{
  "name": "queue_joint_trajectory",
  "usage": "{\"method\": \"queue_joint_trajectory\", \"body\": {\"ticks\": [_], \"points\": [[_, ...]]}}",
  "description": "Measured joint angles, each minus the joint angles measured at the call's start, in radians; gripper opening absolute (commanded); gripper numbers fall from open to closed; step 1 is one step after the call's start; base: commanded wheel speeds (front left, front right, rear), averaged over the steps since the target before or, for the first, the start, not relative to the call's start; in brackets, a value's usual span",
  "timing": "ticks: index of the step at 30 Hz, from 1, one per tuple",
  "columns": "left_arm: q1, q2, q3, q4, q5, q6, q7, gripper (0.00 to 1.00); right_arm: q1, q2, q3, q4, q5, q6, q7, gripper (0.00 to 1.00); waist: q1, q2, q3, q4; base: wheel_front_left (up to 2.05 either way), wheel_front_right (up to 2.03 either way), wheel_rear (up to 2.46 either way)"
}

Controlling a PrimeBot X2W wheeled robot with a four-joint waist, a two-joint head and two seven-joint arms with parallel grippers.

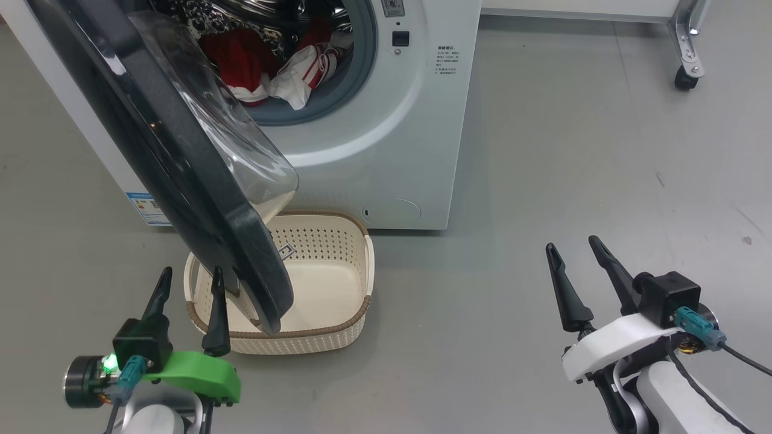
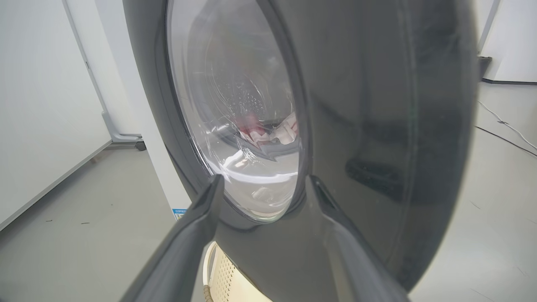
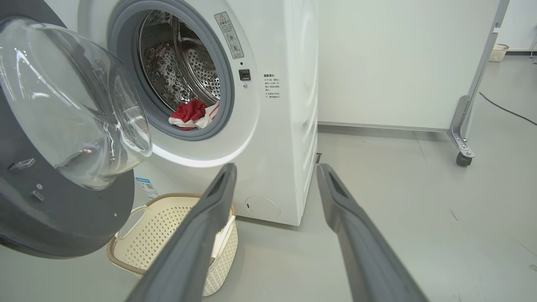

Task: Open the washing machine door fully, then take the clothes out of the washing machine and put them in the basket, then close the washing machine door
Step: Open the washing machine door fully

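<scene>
Red-and-white clothes upper left, glossy black door rim, cream perforated basket, brown-trimmed, white machine.

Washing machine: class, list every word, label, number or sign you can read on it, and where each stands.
Warning sticker beside the drum opening: triangle sign, words too small.
Printed lines on the front panel: too small.
Blue label at the bottom corner: blurred.
Nothing on the washing machine can be quoted.

Clothes in washing machine drum; basket on floor before it; door swung left over basket.
</scene>
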Motion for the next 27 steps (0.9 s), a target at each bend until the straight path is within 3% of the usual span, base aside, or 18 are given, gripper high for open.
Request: {"method": "queue_joint_trajectory", "body": {"ticks": [27], "points": [[0.002,-0.001,0.013,0.0,0.015,-0.009,0.0,1.0,0.053,0.059,-0.08,-0.039,-0.081,0.0,0.0,1.0,0.0001,0.0,0.011,-0.001,0.0,0.0,0.0]]}}
